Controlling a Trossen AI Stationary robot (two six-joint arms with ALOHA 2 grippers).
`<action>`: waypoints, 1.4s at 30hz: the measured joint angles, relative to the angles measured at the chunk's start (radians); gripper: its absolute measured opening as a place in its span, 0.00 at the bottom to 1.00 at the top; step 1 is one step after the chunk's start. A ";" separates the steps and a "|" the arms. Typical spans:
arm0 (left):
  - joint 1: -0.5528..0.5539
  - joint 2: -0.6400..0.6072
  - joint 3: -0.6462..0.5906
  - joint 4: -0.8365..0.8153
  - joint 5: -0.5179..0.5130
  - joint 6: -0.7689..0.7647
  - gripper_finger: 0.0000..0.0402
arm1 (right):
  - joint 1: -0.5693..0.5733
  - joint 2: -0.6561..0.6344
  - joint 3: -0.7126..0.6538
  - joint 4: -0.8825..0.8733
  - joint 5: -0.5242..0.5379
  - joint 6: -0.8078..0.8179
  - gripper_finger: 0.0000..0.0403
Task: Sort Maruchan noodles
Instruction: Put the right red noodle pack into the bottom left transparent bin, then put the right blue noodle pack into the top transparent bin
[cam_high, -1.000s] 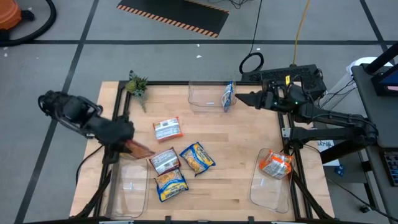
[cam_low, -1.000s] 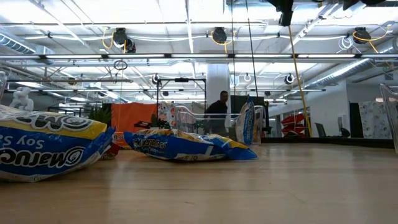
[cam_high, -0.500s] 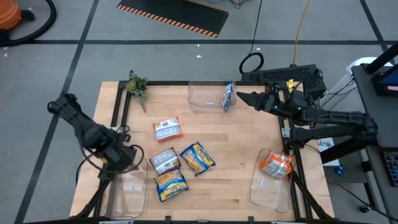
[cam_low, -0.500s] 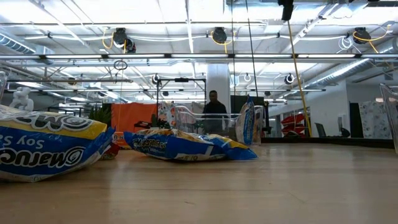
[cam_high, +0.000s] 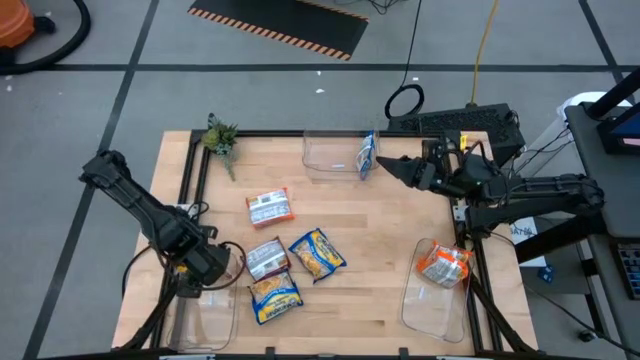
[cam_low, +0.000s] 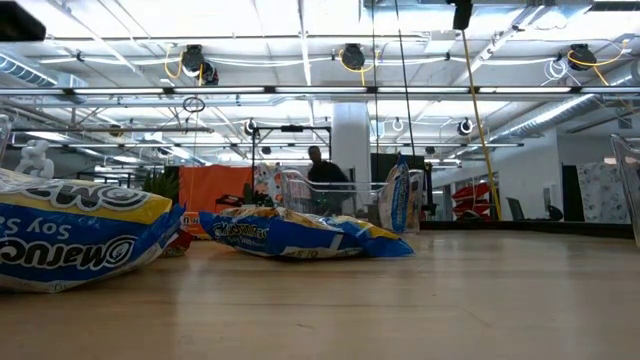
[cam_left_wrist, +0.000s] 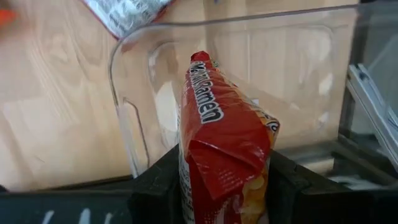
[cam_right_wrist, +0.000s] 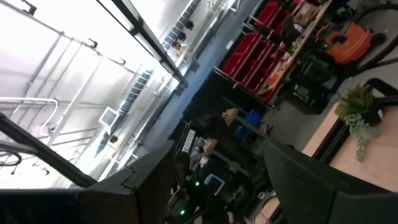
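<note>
High view: left gripper (cam_high: 212, 268) sits at the near-left of the table (cam_high: 400, 230), over the far end of the left bin (cam_high: 205, 305). Left wrist view confirms its fingers (cam_left_wrist: 292, 180) are clamped on a red packet (cam_left_wrist: 224, 143), held upright on edge just above the clear bin wall.

Right gripper (cam_high: 385, 165) hangs over the far-right part of the table, just beside the far bin (cam_high: 335, 155). Its fingers (cam_right_wrist: 305, 174) stand apart with nothing between them; the right wrist view looks out into the room.

Packets loose on the table: a white-and-red one (cam_high: 269, 207) near the centre, a second white-and-red one (cam_high: 264, 259) just beside the left gripper, a blue-and-yellow one (cam_high: 317, 252) to its right, and another blue-and-yellow one (cam_high: 274, 296) nearer the front edge.

Packets in bins: a blue packet (cam_high: 367, 154) stands on edge in the far bin; an orange packet lies in the right bin (cam_high: 425, 305).

A small plant (cam_high: 220, 137) stands at the far-left corner.

Low view: a person (cam_low: 322, 180) is in the room behind the table.
</note>
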 joint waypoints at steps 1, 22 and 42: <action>0.002 0.000 -0.015 0.009 0.000 -0.020 0.36 | 0.007 0.005 0.000 0.000 0.001 0.001 0.59; 0.009 0.000 -0.155 0.106 -0.053 -0.057 0.47 | 0.112 0.051 0.000 0.059 0.070 0.020 0.59; 0.010 -0.008 0.209 -0.266 -0.161 -0.189 0.82 | 0.187 0.115 0.000 0.072 0.158 0.024 0.59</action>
